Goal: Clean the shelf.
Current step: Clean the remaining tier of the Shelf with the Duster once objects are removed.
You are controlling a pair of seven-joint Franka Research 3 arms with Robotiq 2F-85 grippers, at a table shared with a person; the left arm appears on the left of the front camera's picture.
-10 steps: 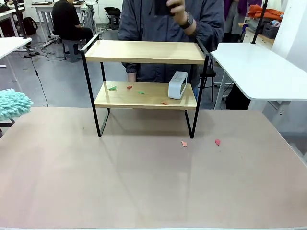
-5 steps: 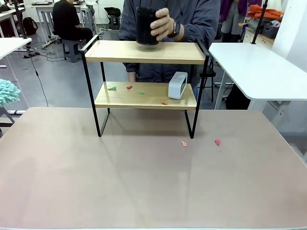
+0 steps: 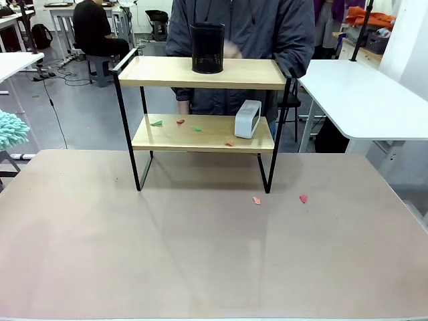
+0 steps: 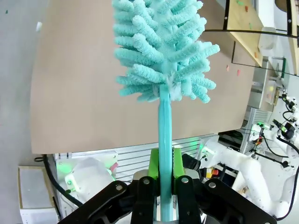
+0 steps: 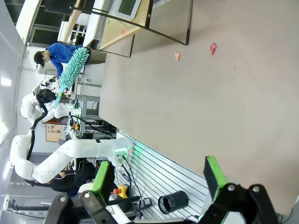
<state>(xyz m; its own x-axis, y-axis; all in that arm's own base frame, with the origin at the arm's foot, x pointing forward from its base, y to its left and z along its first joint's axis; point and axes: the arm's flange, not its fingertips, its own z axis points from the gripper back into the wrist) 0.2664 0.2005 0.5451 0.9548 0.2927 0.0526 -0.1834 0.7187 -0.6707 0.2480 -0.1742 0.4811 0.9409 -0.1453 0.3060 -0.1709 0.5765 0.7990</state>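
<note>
Left claw (image 4: 164,164) clamped on teal fluffy duster (image 4: 161,46), right claw (image 5: 158,173) open, empty. 2-tier black-frame wooden shelf (image 3: 247,73) at far edge of tabletop (image 3: 200,267). Risk: sweep knocks black mesh cup (image 3: 206,48) or white box (image 3: 248,119) off.

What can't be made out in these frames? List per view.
Front view: duster cut off by the left edge.
Front view: person's hand behind the black cup is motion-blurred; touching or apart, cannot tell.
Front view: scraps on the shelf, lower board, too small to identify.
Left wrist view: shelf cut off by the top-right corner; duster head hides part of the table.
</note>
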